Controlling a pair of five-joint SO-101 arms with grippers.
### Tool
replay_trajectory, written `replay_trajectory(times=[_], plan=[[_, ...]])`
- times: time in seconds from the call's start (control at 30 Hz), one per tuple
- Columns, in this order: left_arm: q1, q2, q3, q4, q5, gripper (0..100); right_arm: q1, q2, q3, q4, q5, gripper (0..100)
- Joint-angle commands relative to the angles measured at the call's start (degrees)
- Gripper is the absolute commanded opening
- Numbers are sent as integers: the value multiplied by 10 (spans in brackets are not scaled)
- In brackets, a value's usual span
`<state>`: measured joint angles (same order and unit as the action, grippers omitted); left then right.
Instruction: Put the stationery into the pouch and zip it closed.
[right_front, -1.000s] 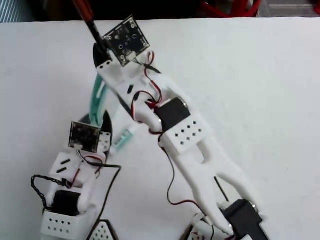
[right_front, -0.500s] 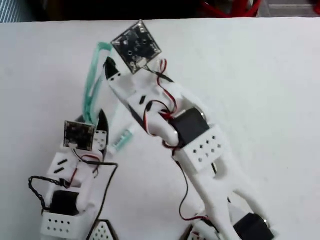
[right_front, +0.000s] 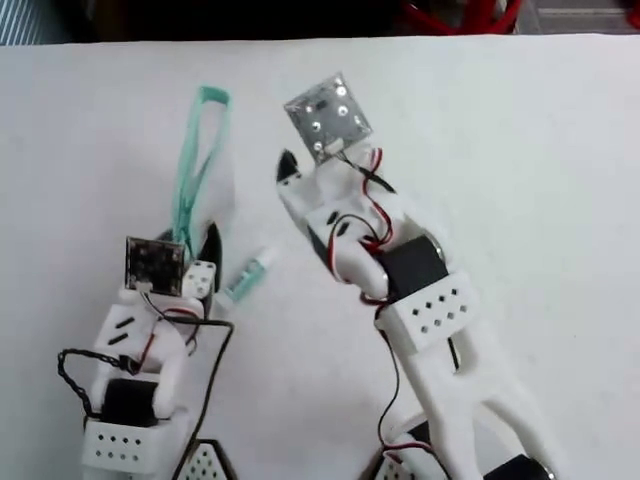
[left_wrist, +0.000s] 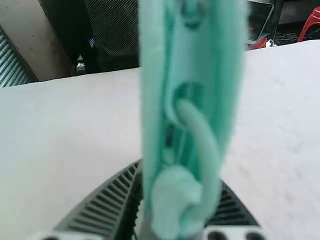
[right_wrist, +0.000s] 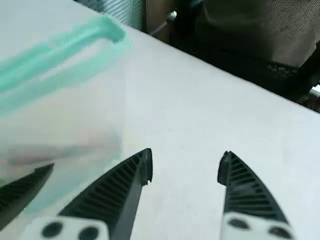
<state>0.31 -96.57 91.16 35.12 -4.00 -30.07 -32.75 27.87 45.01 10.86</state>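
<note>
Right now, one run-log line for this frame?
left gripper: shut on pouch | right gripper: open, empty, beside pouch | stationery item: inside pouch

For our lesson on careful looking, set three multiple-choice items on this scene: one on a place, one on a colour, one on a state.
1. Where does the tube lie? A on the floor; B on the table by the pouch; C at the table's far edge.
2. What colour is the zip? A red; B black; C teal.
3. How is the right claw? A open, empty; B shut on the pouch; C shut on the tube.
Answers: 1 B, it rests on the tabletop near the pouch's held end; 2 C, the strip is teal; 3 A, its fingers stand apart with nothing between.
</note>
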Motion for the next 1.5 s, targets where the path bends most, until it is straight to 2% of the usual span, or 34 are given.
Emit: replay_trajectory(times=[0.0, 0.17, 0.27, 0.37, 0.73, 0.87, 1.1, 1.3, 1.47], plan=[[-10, -6, -28, 1, 7, 142, -10, -15, 45, 0, 127, 216], [-83, -6, -26, -35, 54, 142, -86, 20, 119, -1, 325, 216], [-115, -6, -27, -40, 74, 144, -112, 54, 135, -2, 408, 216], [-116, -6, -27, -40, 73, 143, -116, 103, 132, -4, 455, 217], [-135, -6, -28, -42, 75, 142, -132, 314, 3, -7, 479, 219], [-140, -6, -24, -57, 76, 142, -157, 364, -36, 15, 510, 219], [-138, -6, -24, -56, 76, 142, -157, 434, -69, 17, 520, 218], [-159, -6, -27, -60, 76, 136, -147, 424, -68, 18, 518, 216], [-164, -6, -34, -61, 73, 40, -114, 311, -65, 43, 492, 216]])
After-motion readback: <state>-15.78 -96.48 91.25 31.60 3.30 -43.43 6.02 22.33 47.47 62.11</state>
